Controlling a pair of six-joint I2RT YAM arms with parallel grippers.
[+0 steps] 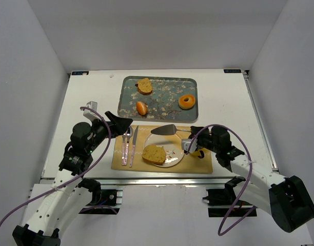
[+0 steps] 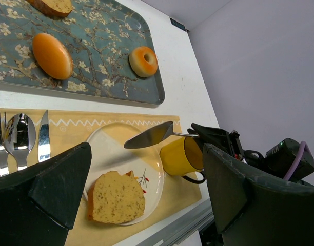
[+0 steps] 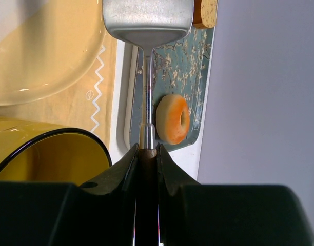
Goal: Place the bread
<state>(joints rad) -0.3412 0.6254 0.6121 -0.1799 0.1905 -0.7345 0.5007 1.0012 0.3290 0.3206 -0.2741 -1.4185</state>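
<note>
Looking down over the table (image 1: 223, 102), most of the yellow mug (image 1: 197, 152) is lost under the right gripper (image 1: 189, 145). Only a sliver of yellow shows there, though the left wrist camera sees the mug plainly just to the right of the plate (image 1: 176, 156). The right wrist view cuts off the mug, the plate and the top of the spatula (image 1: 164, 129) blade at its borders, and a second slice (image 1: 144, 85) shows there only as a corner. Whether the blade touches the plate's far rim or hangs just above it, I cannot tell. The bread (image 1: 154, 154) lies flat on the left half of the plate, which sits on the tan placemat (image 1: 203, 165). The right arm reaches in low from the right, its fingers pinched tight on the spatula's dark handle, with the blade pointing left over the plate's far edge. The left arm is folded at the elbow. The left gripper (image 1: 122, 122) hangs above the far ends of the fork (image 1: 124, 148), spoon (image 1: 130, 137) and knife (image 1: 135, 136), its fingers spread wide with nothing between them. Beyond the placemat lies the patterned tray (image 1: 170, 84), carrying the second slice at its far left, an orange roll (image 1: 141, 107) just nearer, and a doughnut (image 1: 186, 101) at its right. A narrow strip of bare table separates tray from placemat, and wider bare stretches flank the tray on both sides. The placemat's near edge runs close to the table's front rail.
</note>
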